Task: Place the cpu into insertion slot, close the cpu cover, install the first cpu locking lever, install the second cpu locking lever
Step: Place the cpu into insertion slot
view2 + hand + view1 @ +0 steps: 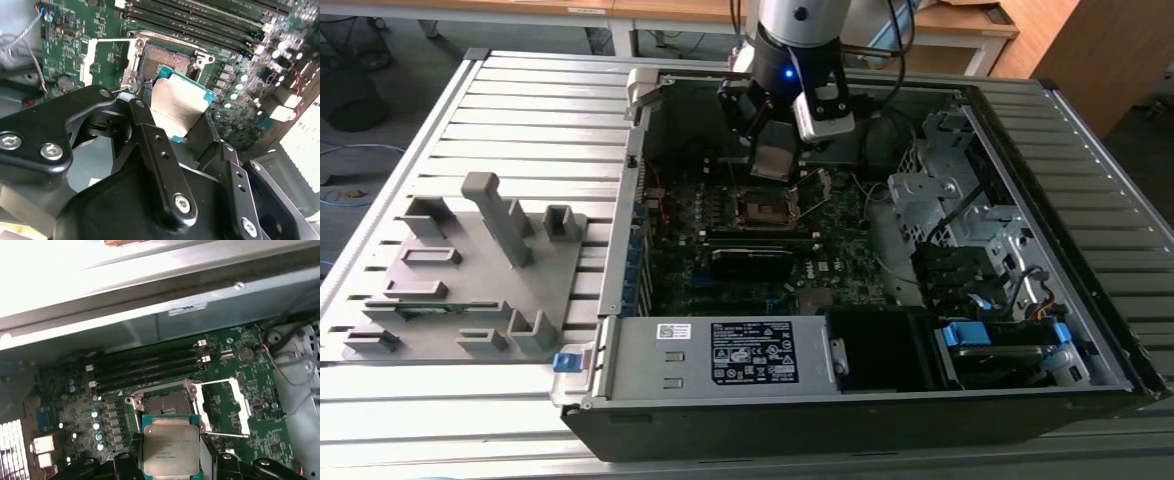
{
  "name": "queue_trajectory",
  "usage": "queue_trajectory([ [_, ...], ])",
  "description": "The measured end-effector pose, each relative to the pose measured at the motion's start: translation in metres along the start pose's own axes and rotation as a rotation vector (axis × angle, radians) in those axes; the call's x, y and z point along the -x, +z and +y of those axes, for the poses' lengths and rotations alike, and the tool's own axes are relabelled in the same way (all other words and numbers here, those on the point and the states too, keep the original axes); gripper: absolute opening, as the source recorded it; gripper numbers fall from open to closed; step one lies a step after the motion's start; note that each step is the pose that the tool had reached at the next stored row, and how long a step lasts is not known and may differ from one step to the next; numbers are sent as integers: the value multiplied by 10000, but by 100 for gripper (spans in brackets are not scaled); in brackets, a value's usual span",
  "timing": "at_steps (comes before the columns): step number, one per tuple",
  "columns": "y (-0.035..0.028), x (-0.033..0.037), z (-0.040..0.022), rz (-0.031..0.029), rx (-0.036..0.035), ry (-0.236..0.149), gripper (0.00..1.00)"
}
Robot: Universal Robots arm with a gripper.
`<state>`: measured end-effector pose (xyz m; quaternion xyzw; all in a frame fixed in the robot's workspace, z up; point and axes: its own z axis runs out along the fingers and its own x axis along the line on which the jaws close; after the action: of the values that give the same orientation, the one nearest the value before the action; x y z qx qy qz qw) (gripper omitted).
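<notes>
Gripping the cpu (171,440) by two opposite edges, the gripper (172,461) has its black fingers (125,465) closed on the chip. It hangs just above the insertion slot (164,404) without touching it.

The chip is nearly square, so no long axis stands out. It is held roughly flat. Its dull metal top faces the camera in the first wrist view. In the second wrist view the cpu (180,100) turns the same face, pale with a green border, to the camera. Its underside faces down toward the insertion slot (167,59).

Several lines of fine print cross the metal top, too small to make out. In the exterior view a white label (754,352) with black print sits on the metal box at the near end of the computer case (624,300).

The cpu cover (244,410) is swung open and lies just beside the socket on the green motherboard (262,442). It also shows as a pale frame (90,60) in the second wrist view. The socket's dark centre is bare, and long black memory slots (150,365) run just beyond it.

In the exterior view the arm drops from above into the open case. The gripper (771,165) points downward over the insertion slot (761,208), and a blue light shows on the wrist.
</notes>
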<state>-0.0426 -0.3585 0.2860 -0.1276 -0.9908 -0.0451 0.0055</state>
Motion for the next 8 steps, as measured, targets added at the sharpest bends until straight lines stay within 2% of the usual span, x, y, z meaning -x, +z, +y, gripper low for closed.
queue_trajectory([
  [8,7,0,-1,-129,31,1461,54],
])
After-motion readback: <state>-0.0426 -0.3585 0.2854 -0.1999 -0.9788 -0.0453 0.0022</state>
